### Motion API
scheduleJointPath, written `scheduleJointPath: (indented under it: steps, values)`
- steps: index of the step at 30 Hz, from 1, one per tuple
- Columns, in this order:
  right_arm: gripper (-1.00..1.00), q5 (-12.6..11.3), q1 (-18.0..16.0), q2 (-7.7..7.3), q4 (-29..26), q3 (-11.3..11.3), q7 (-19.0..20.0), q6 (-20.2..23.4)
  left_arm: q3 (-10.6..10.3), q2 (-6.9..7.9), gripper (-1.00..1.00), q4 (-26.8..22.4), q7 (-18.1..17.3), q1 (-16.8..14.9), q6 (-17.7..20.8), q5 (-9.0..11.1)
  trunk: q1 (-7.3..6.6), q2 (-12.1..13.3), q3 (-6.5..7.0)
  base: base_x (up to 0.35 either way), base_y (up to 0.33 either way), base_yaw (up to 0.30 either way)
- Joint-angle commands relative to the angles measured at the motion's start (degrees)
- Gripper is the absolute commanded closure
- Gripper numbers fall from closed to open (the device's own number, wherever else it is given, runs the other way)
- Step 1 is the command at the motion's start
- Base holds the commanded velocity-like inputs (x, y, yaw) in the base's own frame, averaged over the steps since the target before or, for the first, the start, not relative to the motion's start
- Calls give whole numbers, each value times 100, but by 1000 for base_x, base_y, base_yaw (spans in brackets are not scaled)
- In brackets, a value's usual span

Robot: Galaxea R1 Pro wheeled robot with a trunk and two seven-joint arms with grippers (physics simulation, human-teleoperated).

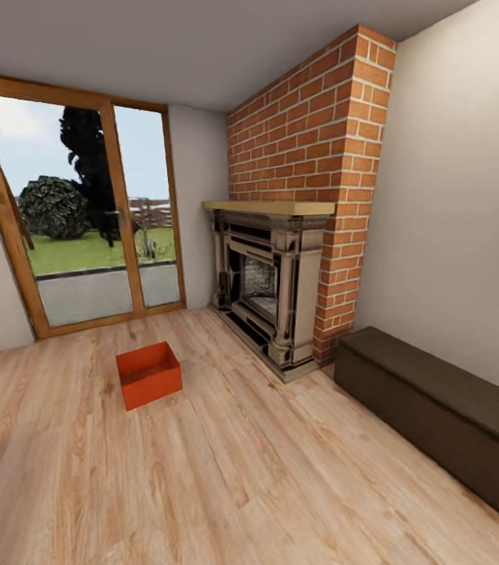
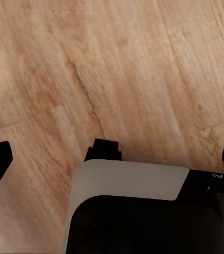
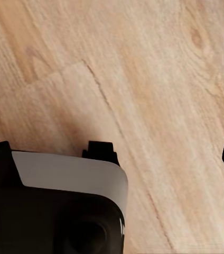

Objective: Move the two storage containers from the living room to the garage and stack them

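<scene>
Standing in the living room at the fetching step, neither bin lifted yet. Seeing one storage container (image 1: 149, 374) resting open-top on the wood plank floor (image 1: 226, 479), well apart from the robot, between the glass patio door (image 1: 85, 212) and the fireplace (image 1: 269, 286). Finding no second one among these views.

Judging the next move: rolling the base forward and a little left toward the bin, lowering the trunk, then bringing an arm down over a wall of it for a grip.

Looking down along the left gripper (image 2: 112, 153), with dark fingertips at both picture edges, spread wide over bare planks and pinching nothing. Looking along the right gripper (image 3: 117, 153): likewise spread, probably, though one fingertip is merging with the dark housing.

Noting a brick column (image 1: 328, 157) rising behind the fireplace, a long dark cabinet (image 1: 438, 416) running along the pale wall, and lawn and a dark tree showing beyond the glass.
</scene>
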Motion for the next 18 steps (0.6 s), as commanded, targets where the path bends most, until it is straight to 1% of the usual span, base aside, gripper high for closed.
scheduleJointPath:
  steps: [1,18]
  values:
    - [-100,-54,-4,4,15,48,0,-30,-43,0,-100,0,12,-4,-3,50,3,-3,-6,322,0,269]
    - [-100,-53,-8,2,15,48,-2,-30,-43,0,-100,0,12,-4,-3,50,3,-3,-6,322,0,269]
